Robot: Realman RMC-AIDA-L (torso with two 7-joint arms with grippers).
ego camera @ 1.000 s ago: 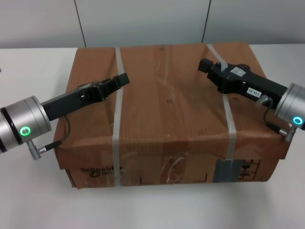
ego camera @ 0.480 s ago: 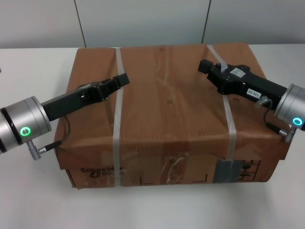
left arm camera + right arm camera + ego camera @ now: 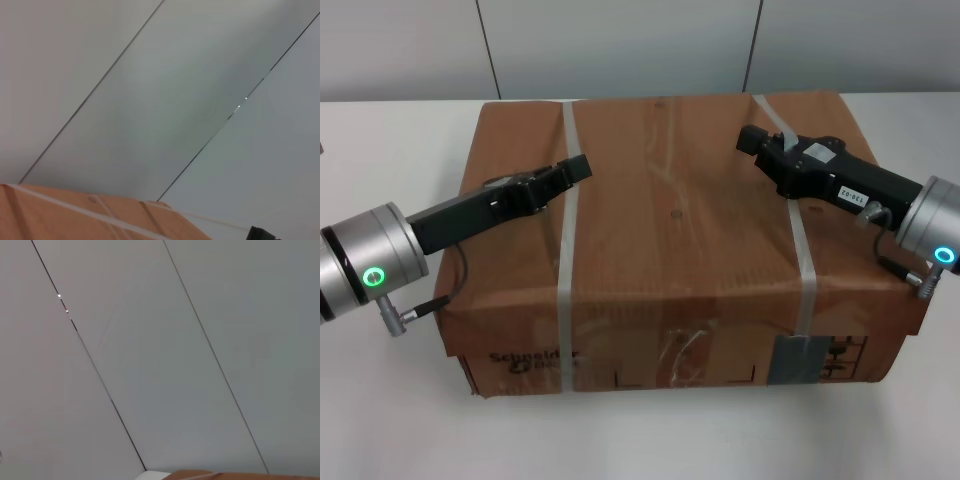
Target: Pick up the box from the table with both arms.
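The box (image 3: 670, 230), a large brown carton with two pale straps and black "Schneider" print on its near side, sits on the white table (image 3: 380, 400). My left gripper (image 3: 575, 166) lies over the box top by the left strap, its arm reaching in from the left. My right gripper (image 3: 750, 138) lies over the box top by the right strap, its arm reaching in from the right. A strip of the box shows in the left wrist view (image 3: 75, 220) and a sliver in the right wrist view (image 3: 240, 475).
A grey panelled wall (image 3: 620, 45) stands right behind the table and fills both wrist views. The table extends to the left, right and front of the box.
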